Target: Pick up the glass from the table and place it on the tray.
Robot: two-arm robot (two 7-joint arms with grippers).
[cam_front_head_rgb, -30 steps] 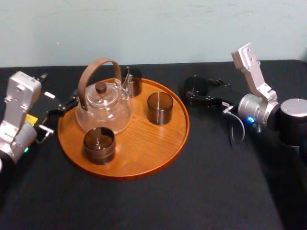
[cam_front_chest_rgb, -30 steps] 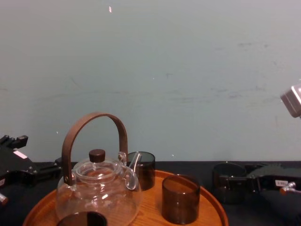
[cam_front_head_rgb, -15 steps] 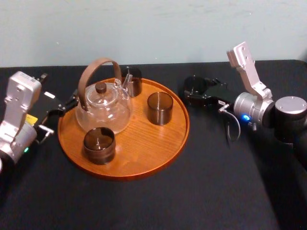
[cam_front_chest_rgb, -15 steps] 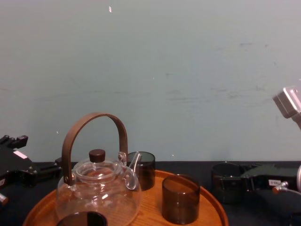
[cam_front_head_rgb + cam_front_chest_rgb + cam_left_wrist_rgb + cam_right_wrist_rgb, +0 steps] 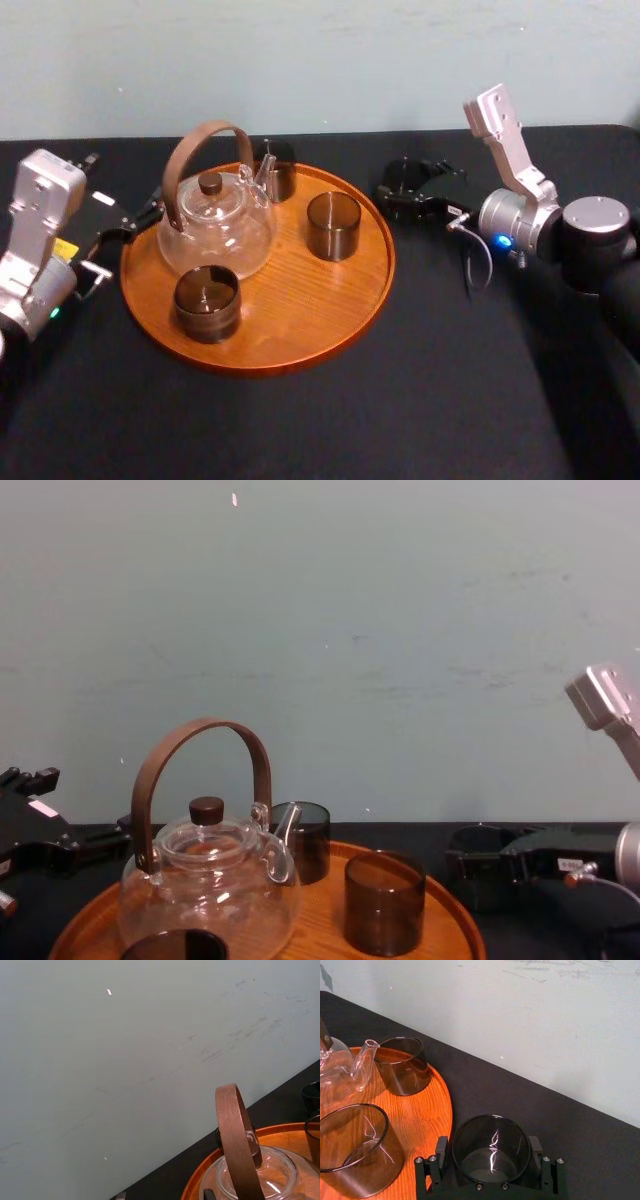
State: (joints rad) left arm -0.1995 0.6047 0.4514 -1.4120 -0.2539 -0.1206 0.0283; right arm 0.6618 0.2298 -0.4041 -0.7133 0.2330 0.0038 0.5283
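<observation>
One change is showing over the last second: the right gripper (image 5: 405, 192) is travelling toward the robot's left, approaching the right rim of the tray (image 5: 330, 322). The glass (image 5: 491, 1157) is staying almost in place on the tabletop (image 5: 450, 390) rather than travelling with it. This is indicating that the grasp is not yet holding and that the task is still sitting in its reaching step, with placement not yet done. The fingers (image 5: 441, 1149) are standing open around the glass on two opposite sides, one beside each flank of the wall. The glass is standing upright between them with its mouth facing up. In the right wrist view the glass is lying just beside the tray rim but outside it, over the tabletop. Its base is still resting on the tabletop. Judging from this, the next motion is needing the fingers to close, then enough lift to carry the base over the raised rim before any further sideways travel. The free wood toward the tray's right side is offering a landing spot, while the teapot (image 5: 215, 228) and three other glasses (image 5: 333, 226) are occupying the rest. The left gripper (image 5: 135, 225) is idling beside the tray's left rim, taking no part.
</observation>
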